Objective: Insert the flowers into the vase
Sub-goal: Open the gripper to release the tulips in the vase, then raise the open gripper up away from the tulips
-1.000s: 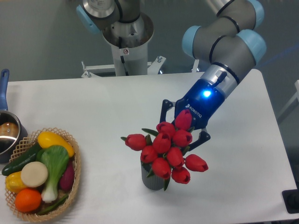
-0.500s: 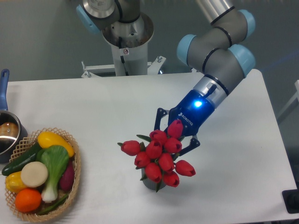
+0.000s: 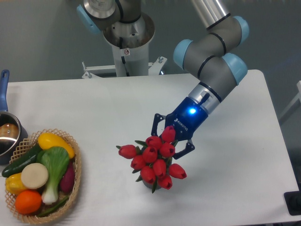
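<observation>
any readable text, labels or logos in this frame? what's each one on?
"ROBOTIQ": white lettering on the blue body of the gripper, just above the flowers.
Small red-and-white sticker on the grey robot base column: too small to read.
Nothing else legible.

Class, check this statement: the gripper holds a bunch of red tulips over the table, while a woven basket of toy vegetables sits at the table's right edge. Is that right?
Not quite. The basket of toy vegetables sits at the left edge of the table in the picture, not the right, as the fixed camera view shows. The rest stands: the gripper holds the red tulips over the table.
</observation>
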